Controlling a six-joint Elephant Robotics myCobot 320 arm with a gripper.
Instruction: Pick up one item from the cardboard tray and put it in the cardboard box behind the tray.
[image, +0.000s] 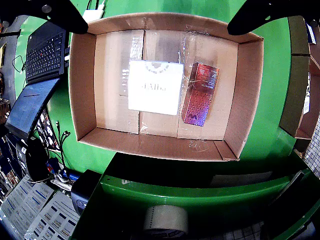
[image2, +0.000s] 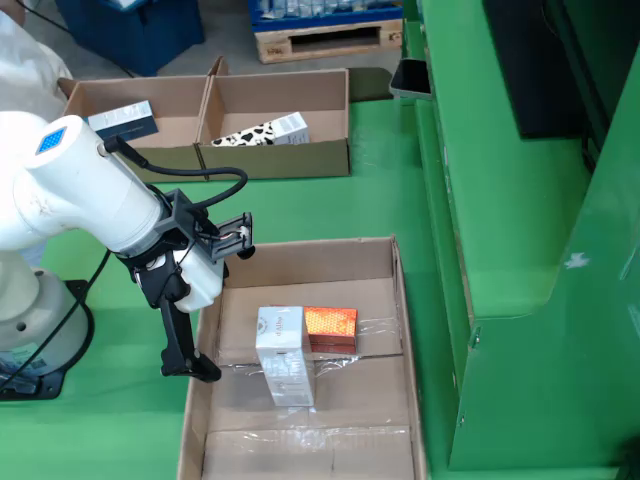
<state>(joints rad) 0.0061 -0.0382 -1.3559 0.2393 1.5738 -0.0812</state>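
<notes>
one white box and one red box in the tray; behind, seemingly two more cartons.

In the fixed view, a white carton stands upright and a shiny red-orange packet lies flat, seemingly touching, mid-floor in the near open cardboard tray. The far cardboard box has two compartments.

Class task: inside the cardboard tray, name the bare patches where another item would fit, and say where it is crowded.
In the fixed view, the cardboard tray has bare floor along its near end, below the white box, and a strip along the far wall. The middle is crowded: the white box and red box are side by side, apparently touching. The gripper hangs at the left wall.
</notes>
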